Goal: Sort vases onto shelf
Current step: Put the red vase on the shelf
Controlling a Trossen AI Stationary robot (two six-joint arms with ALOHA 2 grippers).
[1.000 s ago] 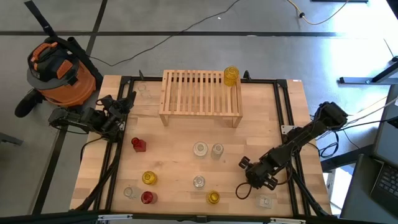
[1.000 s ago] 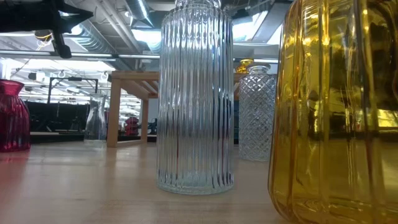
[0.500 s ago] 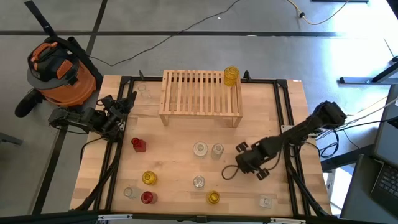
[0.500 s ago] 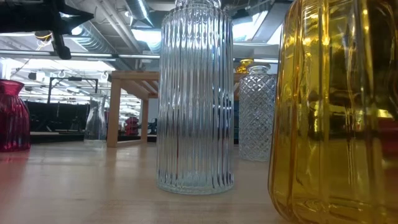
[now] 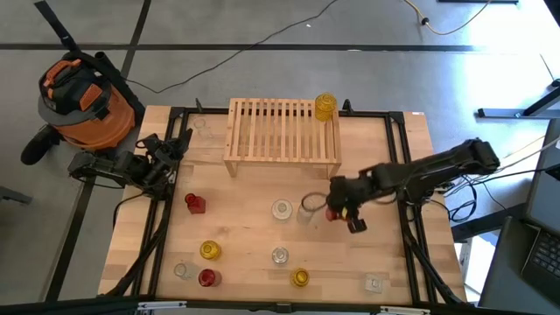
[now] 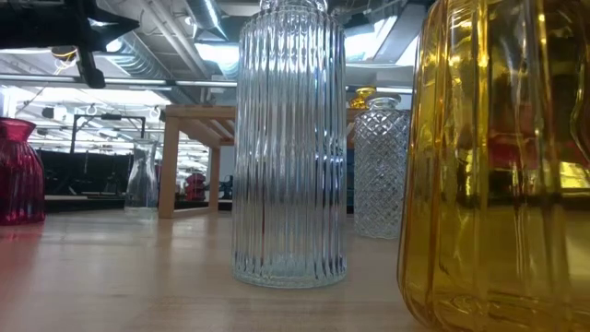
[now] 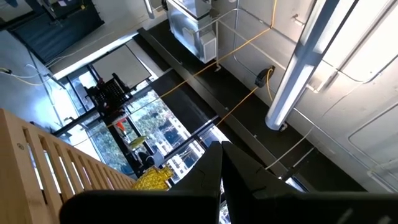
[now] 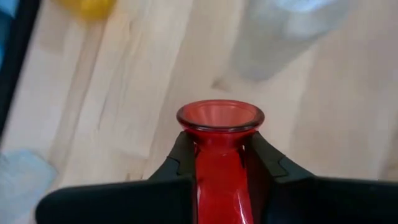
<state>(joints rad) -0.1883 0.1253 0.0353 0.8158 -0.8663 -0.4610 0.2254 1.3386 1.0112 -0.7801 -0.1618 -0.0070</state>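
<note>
R gripper [image 8: 219,155] pinching a red vase [image 8: 219,127] by the neck, fingers [image 8: 177,158] either side, mouth facing fwd. It's over mid-table, just beside a clear vase [image 5: 305,210], in front of the shelf [image 5: 282,136]. Yellow vase [image 5: 325,106] sits on shelf's far R corner. L gripper [image 5: 179,140] pressed together, parked at table's L edge.

A translucent red glass vase [image 8: 219,162] shows a smooth, glossy neck between the black fingers [image 8: 180,163] of the right tool [image 8: 219,163]. The surface [image 5: 245,254] is pale wood with streaked grain. The slatted light-wood shelf [image 5: 282,131] carries a yellow ribbed glass vase [image 5: 325,107]. In the low view, a clear vase [image 6: 290,138] has fine vertical ribs, another clear vase [image 6: 380,166] a diamond pattern, and an amber-yellow vase [image 6: 498,157] broad ribs.
</note>
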